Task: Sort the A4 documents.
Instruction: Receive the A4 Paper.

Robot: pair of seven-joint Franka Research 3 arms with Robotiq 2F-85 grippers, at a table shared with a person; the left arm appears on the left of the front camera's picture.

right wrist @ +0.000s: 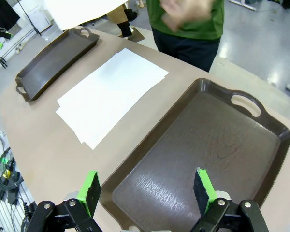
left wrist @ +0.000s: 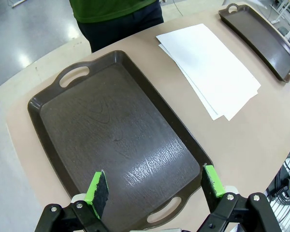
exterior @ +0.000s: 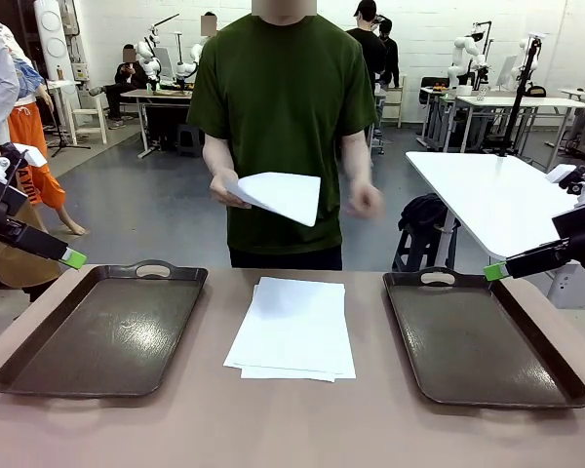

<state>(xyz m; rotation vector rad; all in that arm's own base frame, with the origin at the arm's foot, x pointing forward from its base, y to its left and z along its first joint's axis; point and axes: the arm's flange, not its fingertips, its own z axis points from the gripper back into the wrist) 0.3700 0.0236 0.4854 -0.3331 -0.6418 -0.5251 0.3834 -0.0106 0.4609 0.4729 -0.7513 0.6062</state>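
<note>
Thin white A4 documents [exterior: 292,327] between glossy brown trays [exterior: 97,331] (rectangular, handled); left gripper [left wrist: 154,186], right gripper [right wrist: 147,187] gaping, empty

Stack of A4 documents [exterior: 292,327] lay mid-surface [exterior: 292,429], sheets slightly fanned. Dark brown tray [exterior: 97,331] sat to stack's left, 2nd tray [exterior: 483,336] to its right, handle cut-outs at their far ends. Beyond stack, person in green tee stood at far edge w/ one sheet [exterior: 283,195] held up in one hand [exterior: 224,188]; other hand [exterior: 364,200] blurred. Robot's left gripper [exterior: 73,258] hung up & left of stack, by tray's far corner; right gripper [exterior: 494,271] up & right of stack, by 2nd tray's far rim.
</note>
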